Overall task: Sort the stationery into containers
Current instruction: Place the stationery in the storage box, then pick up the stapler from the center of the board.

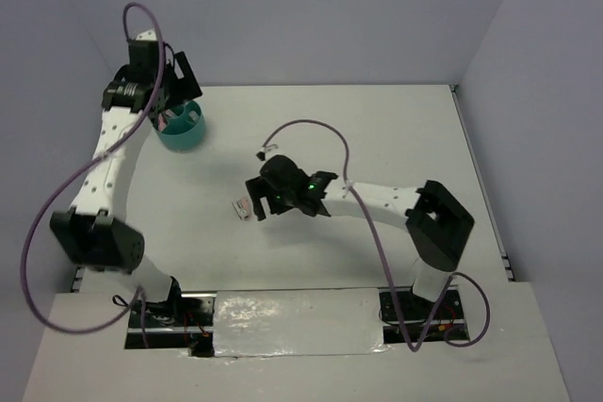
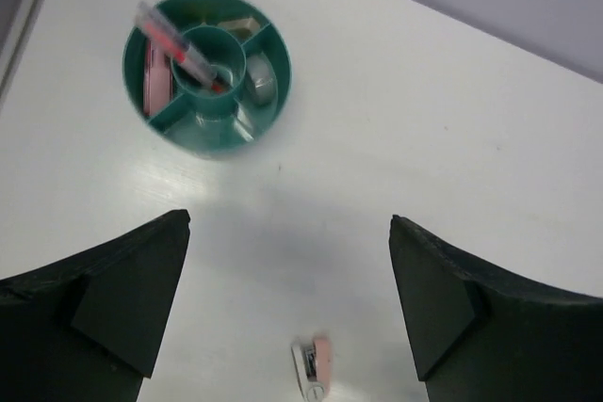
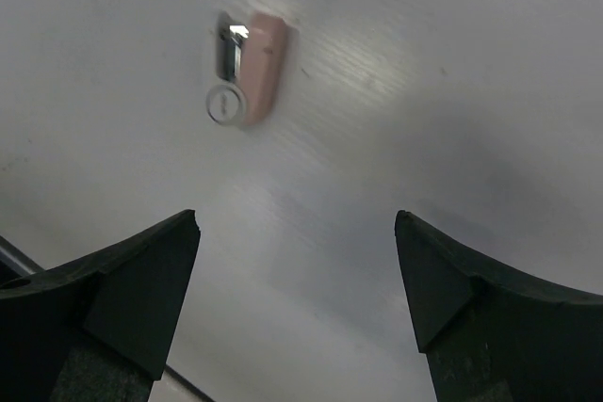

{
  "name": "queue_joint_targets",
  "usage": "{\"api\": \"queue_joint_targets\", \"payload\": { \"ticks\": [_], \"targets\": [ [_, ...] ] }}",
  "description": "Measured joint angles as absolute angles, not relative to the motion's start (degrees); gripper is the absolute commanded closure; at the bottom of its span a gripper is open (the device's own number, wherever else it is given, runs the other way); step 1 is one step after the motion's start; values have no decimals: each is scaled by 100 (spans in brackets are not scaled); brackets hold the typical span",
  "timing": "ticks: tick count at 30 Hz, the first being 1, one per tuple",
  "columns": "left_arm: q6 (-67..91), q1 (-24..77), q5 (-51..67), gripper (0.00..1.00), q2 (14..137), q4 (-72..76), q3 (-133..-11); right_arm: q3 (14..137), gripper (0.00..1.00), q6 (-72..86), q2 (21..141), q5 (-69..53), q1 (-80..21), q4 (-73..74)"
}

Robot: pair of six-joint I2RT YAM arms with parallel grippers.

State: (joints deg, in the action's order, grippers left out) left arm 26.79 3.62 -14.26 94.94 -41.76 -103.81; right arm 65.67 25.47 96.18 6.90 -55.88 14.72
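Observation:
The round teal cup (image 1: 185,135) stands at the back left. Seen in the left wrist view, the cup (image 2: 203,138) has a pink pen (image 2: 177,47) leaning in its central well. A pink oblong piece (image 2: 154,77), a tan block (image 2: 237,25) and a clear ring (image 2: 260,78) lie in its outer compartments. My left gripper (image 2: 289,223) hangs open and empty above and just beside the cup. A small pink and white item (image 3: 252,68) lies on the table mid-left, also visible as the pink item (image 1: 242,209). My right gripper (image 3: 297,218) is open and empty, just short of it.
The white table (image 1: 377,129) is walled on the left, back and right. The same pink item (image 2: 313,369) shows on the table at the bottom of the left wrist view. The right arm (image 1: 377,197) stretches across the middle.

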Motion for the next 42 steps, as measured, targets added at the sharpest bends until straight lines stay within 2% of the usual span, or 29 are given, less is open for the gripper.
{"api": "queue_joint_targets", "payload": {
  "ticks": [7,12,17,21,24,25,26,30,35,38,42],
  "targets": [
    [3022,298,-1009,1,6659,-4027,-7544,8486,16,2547,11618,1216,-6003,1828],
    [2823,220,-753,1,5902,-4010,-6648,8884,19,2467,12278,1417,-6049,2029],
    [2672,200,-447,1,5837,-3811,-6237,9284,40,2366,12567,1570,-6051,2161],
    [2652,198,-301,1,5837,-3699,-5996,9310,52,2303,12597,1723,-6080,2196],
    [2657,180,-191,1,5850,-3540,-5841,9268,72,2239,12599,1782,-6084,2112],
    [2670,158,-119,1,5870,-3489,-5782,9233,82,2191,12591,1785,-6088,2043],
    [2689,132,-64,1,5896,-3452,-5734,9192,100,2171,12578,1782,-6093,1975],
    [2869,45,543,1,5946,-3201,-5472,8219,100,1975,12112,1638,-6088,880],
    [3850,113,2073,1,5638,-2040,-4545,5828,100,1649,10610,1173,-6117,-611],
    [4423,589,2633,1,5435,-1431,-4158,4877,100,1446,9673,722,-6125,-1339],
    [4563,1457,3319,1,5234,-217,-4152,4316,100,1389,8617,-311,-6088,-2117]
  ]
}}
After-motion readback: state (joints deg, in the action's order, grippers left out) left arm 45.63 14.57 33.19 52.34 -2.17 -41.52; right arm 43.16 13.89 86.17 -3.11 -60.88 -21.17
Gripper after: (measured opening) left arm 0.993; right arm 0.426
